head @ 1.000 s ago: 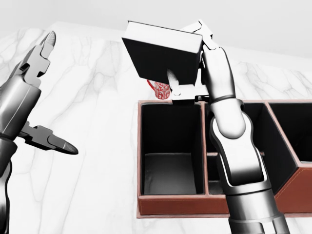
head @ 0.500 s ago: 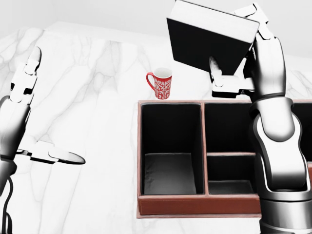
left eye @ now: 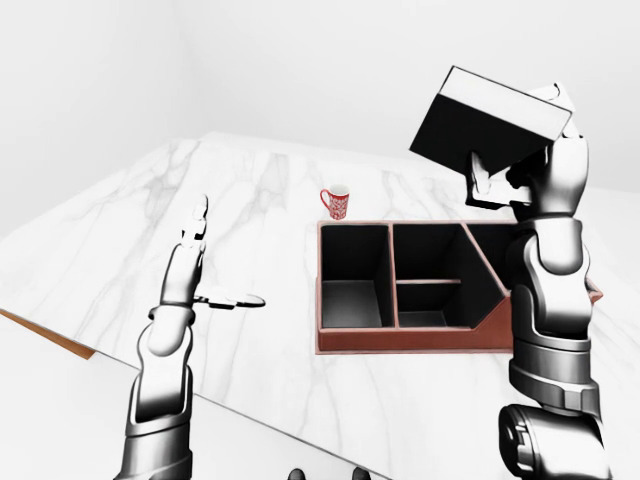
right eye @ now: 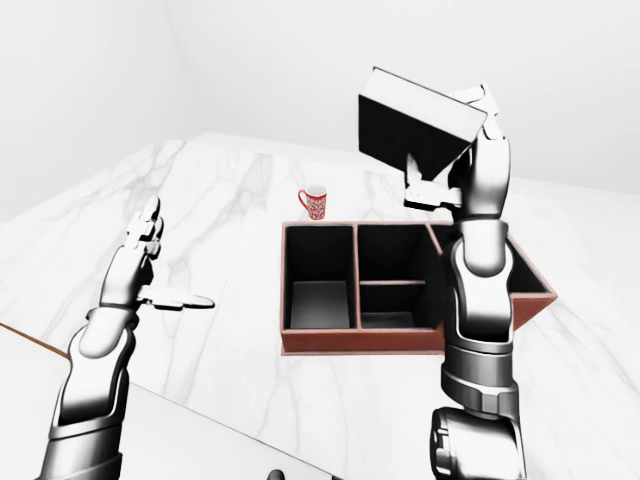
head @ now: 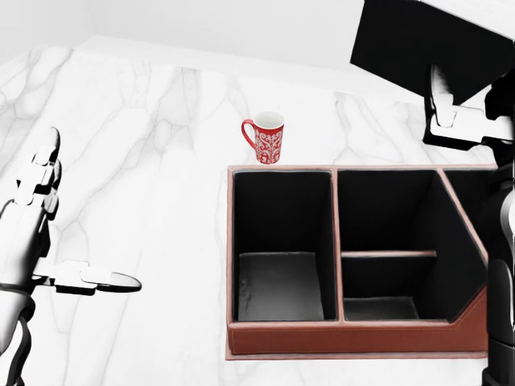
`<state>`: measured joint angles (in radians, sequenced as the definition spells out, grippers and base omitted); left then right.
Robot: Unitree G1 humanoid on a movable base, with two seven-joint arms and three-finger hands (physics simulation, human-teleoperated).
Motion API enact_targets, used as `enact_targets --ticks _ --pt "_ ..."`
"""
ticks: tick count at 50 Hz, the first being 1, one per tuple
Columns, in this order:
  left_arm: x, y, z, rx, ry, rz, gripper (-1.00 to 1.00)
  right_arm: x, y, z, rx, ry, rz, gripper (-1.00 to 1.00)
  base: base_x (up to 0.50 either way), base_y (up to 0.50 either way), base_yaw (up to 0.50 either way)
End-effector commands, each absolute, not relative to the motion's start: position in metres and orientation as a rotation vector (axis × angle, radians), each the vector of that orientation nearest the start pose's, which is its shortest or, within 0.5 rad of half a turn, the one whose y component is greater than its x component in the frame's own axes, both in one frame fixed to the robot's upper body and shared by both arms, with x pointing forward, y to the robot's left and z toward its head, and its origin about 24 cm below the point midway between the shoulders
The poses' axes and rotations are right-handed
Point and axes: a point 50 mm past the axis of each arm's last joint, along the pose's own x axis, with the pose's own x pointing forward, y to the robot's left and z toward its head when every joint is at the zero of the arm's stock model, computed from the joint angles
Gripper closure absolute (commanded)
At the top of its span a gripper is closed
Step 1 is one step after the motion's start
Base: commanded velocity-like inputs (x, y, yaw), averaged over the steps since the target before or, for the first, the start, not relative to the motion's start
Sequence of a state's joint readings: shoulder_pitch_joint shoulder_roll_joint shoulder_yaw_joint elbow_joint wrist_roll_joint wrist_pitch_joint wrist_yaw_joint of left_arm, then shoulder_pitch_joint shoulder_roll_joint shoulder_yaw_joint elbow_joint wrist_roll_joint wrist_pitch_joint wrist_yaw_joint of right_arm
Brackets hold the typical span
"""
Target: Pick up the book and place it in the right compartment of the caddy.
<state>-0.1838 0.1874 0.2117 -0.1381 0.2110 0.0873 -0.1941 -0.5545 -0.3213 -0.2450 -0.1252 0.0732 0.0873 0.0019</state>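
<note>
**Inspector:** Report the book's position.

**Operator:** I see the black, hard-covered book with white page edges (right eye: pixel 415 125) held high, tilted, clear of the white marble worktop (left eye: pixel 250 210). In the right-eye view it sits above the middle and right part of the brown leather caddy with black-lined compartments (head: pixel 338 338), not inside any compartment.

**Inspector:** State of the right robot hand?

**Operator:** My right robot hand (right eye: pixel 455 175) is closed round the book's lower right corner, with one finger (head: pixel 440 87) pressed on the dark cover and the others behind it.

**Inspector:** And the left?

**Operator:** My left robot hand (left eye: pixel 205 270) is spread wide and holds nothing. Two fingers point up and one juts sideways toward the caddy. It hovers over the worktop, well apart from the caddy, at the views' left.

**Inspector:** Anything else on the worktop?

**Operator:** A red-and-white patterned ceramic mug (head: pixel 265 137) stands upright just beyond the caddy's top left corner in the head view, handle to the left.
</note>
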Motion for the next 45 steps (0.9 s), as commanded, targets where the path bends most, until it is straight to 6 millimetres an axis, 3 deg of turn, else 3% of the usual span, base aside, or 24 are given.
enact_targets --ticks 1,6,14,22,45 --pt "0.276 0.21 0.108 0.352 -0.15 0.018 -1.0 0.291 -0.241 0.247 -0.166 -0.661 -0.215 1.0 0.0 0.0 0.0" --pt "0.274 0.21 0.112 0.357 -0.168 0.015 -1.0 0.29 -0.255 0.238 -0.173 -0.618 -0.248 1.0 0.0 0.0 0.0" --pt "0.274 0.209 0.111 0.361 -0.163 0.012 -1.0 0.29 -0.288 0.207 -0.175 -0.469 -0.327 1.0 0.0 0.0 0.0" --pt "0.276 0.212 0.108 0.361 -0.145 0.025 -1.0 0.284 -0.303 0.191 -0.165 -0.404 -0.368 1.0 0.0 0.0 0.0" --pt "0.273 0.207 0.124 0.38 -0.213 0.012 -1.0 0.275 -0.319 0.186 -0.158 -0.38 -0.417 1.0 0.0 0.0 0.0"
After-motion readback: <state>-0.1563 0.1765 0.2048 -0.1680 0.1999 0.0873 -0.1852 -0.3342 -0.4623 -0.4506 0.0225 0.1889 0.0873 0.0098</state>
